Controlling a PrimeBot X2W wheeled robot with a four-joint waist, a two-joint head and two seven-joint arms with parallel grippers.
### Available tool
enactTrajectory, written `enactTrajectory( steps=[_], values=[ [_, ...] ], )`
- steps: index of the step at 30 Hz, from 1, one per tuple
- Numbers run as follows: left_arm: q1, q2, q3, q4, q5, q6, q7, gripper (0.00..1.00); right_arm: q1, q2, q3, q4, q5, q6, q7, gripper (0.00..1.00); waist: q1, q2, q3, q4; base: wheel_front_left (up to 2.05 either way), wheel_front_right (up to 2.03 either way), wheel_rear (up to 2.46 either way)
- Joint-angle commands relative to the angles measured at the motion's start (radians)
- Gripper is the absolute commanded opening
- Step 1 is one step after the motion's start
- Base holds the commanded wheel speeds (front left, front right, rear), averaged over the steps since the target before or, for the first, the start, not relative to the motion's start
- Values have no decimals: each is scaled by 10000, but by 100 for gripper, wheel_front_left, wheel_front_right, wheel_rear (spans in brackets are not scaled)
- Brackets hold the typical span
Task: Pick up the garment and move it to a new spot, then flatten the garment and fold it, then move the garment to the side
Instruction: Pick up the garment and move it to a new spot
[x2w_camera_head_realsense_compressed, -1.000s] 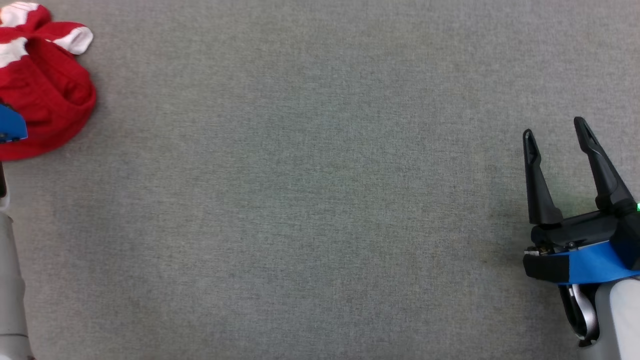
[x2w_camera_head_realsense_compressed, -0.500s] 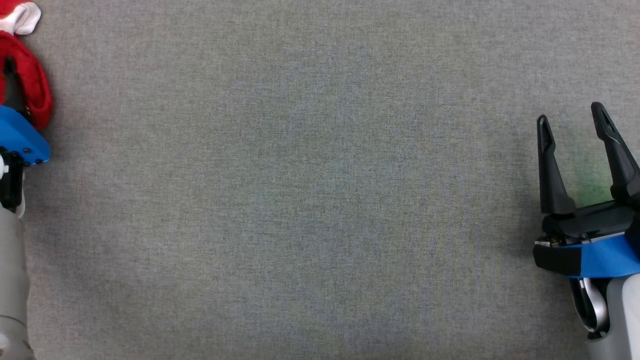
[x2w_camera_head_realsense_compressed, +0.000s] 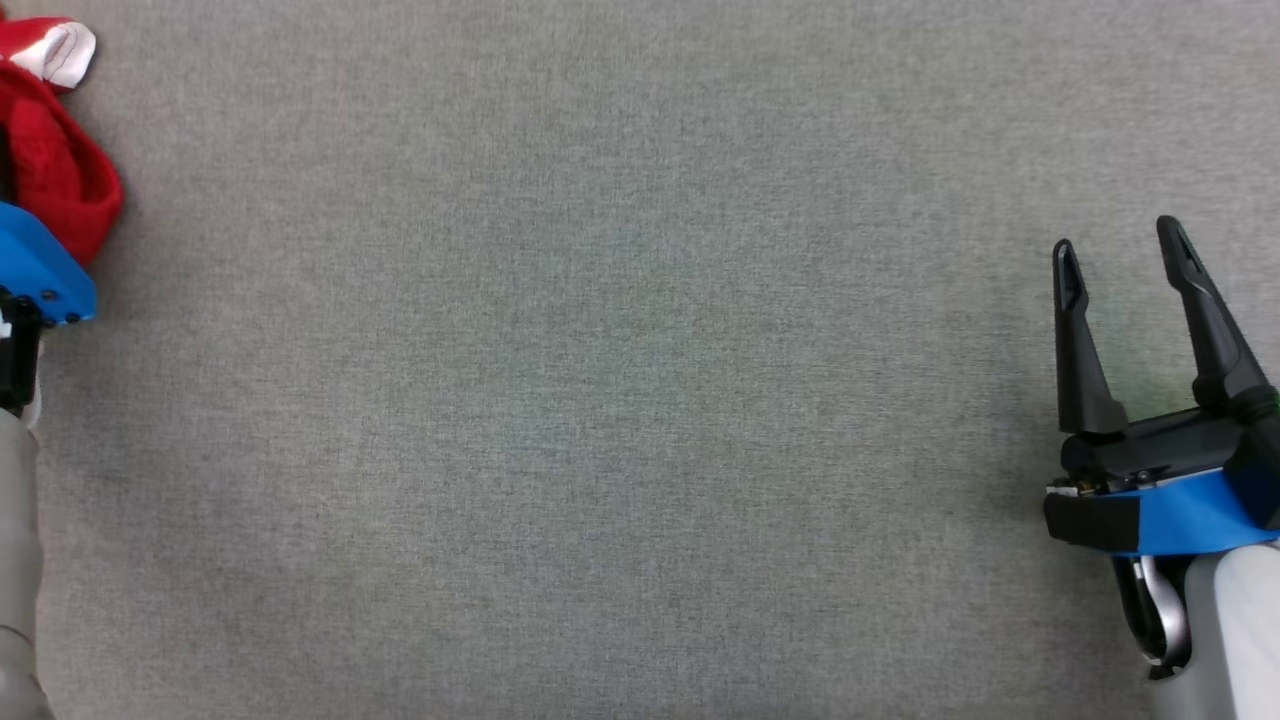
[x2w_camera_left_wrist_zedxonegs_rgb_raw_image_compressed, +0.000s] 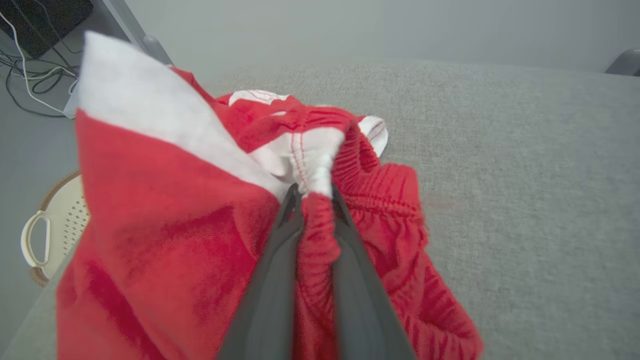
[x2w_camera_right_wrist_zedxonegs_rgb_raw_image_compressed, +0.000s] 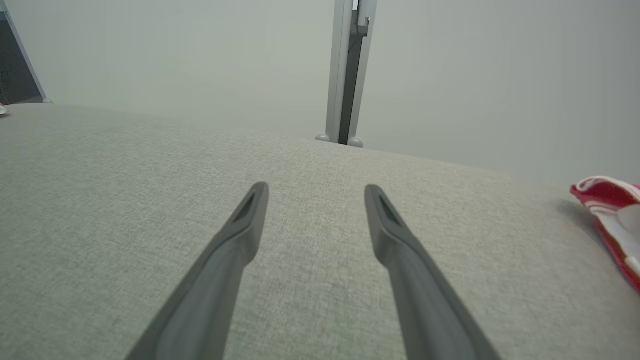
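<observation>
Garment (x2w_camera_left_wrist_zedxonegs_rgb_raw_image_compressed: 175, 240) clamped in the left gripper (x2w_camera_left_wrist_zedxonegs_rgb_raw_image_compressed: 312, 192) at the far-left corner of the table (x2w_camera_head_realsense_compressed: 640, 400).

Red garment with white trim, bunched. The left fingers are closed tight on a gathered fold of the elastic band, with red and white cloth spilling around both fingers. Cannot tell whether the cloth is lifted clear of the grey fabric table. Head view: the cloth is at the table's left edge, touching the blue wrist mount (x2w_camera_head_realsense_compressed: 40, 275). The right gripper (x2w_camera_head_realsense_compressed: 1118, 240) is over the table's right side, well apart from the garment, fingers spread with nothing between them. Cannot tell whether it touches the table. A cream perforated basket (x2w_camera_left_wrist_zedxonegs_rgb_raw_image_compressed: 50, 225) sits below the table's left edge. A grey post (x2w_camera_right_wrist_zedxonegs_rgb_raw_image_compressed: 345, 75) stands behind the table's far edge.
</observation>
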Motion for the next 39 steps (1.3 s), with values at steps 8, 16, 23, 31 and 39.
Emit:
enactTrajectory(
  steps=[8, 16, 23, 31, 39],
  values=[
    [-580, 107, -829, -925, 199, -42, -1219, 0, 186, 564, -11, 753, 158, -8, -381, 100, -1, 0, -1246, -584, 0, 0, 0],
    [-1027, -203, -1941, -2643, 223, -42, -1424, 0, 473, 1022, 37, 1278, 292, -8, -510, 100, -1, 0, -2153, -1358, 0, 0, 0],
    [-1071, -586, -3170, -4866, 12, -41, -777, 0, 501, 1328, 198, 1318, 549, -8, -504, 100, -1, 0, -2488, -2390, 0, 0, 0],
    [-653, -1200, -4315, -7020, -312, -18, 117, 0, 557, 1469, 269, 1333, 811, -8, -506, 100, -1, 0, -2534, -3561, 0, 0, 0],
    [188, -1660, -5135, -7772, -561, -18, 384, 0, 621, 1477, 351, 1343, 1116, -8, -507, 100, -1, 0, -2496, -4026, 0, 0, 0]
  ],
)
